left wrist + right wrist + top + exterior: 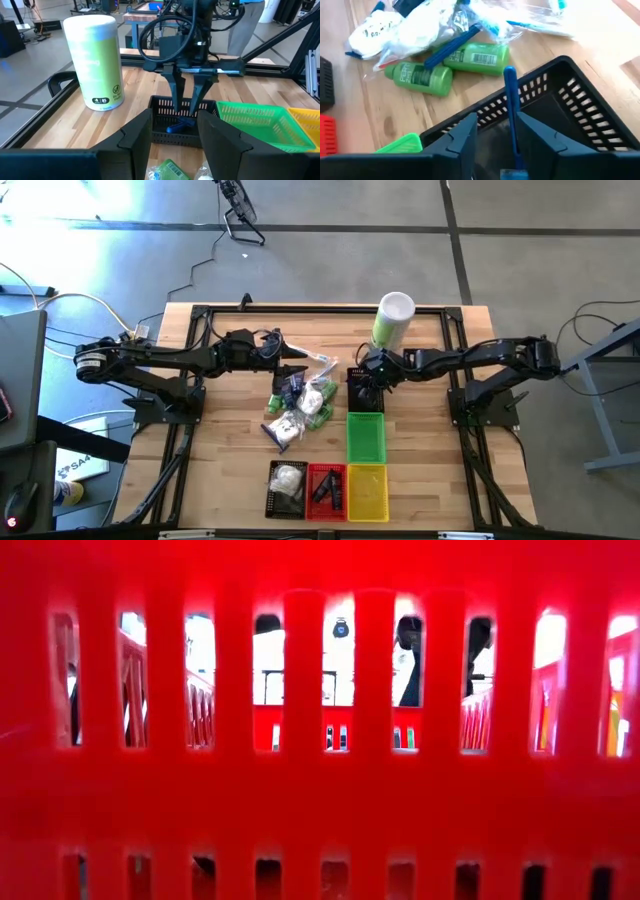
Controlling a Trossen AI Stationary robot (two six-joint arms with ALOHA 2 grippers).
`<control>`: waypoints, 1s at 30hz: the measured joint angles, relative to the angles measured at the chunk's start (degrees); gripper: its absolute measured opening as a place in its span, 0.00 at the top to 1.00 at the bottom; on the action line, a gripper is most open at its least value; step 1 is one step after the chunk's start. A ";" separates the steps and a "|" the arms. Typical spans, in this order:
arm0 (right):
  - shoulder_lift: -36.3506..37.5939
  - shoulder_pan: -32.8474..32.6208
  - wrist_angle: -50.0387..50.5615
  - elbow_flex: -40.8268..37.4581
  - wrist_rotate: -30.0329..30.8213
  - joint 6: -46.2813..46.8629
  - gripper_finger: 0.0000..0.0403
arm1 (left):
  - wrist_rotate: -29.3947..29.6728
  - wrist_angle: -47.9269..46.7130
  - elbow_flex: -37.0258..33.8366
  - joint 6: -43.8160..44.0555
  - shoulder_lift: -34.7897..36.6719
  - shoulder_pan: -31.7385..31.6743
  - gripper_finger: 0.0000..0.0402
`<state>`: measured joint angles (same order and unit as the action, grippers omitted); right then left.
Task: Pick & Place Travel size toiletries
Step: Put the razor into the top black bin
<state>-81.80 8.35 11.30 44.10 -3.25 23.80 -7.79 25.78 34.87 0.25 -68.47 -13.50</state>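
1 thin blue stick point(510, 107) lies slanting in the black basket point(570, 100) between the right gripper point(495, 135)'s narrowly parted fingers, about to be gripped; the left gripper point(175, 132), part-open and empty, hangs nearer the toiletries pile point(300, 405).

You see a wooden table point(230, 470) standing on a grey floor point(330, 250) with dark lines across it. White and black cables point(70, 300) lie on that floor. Bright light falls at one side.
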 joint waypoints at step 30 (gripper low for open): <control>-9.24 0.01 -15.24 0.00 -1.75 -8.98 0.99 | -0.01 -0.29 0.00 0.37 0.00 0.00 0.61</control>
<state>-91.04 8.36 -3.95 44.10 -4.99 14.82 -7.81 25.50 34.87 0.62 -68.47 -13.50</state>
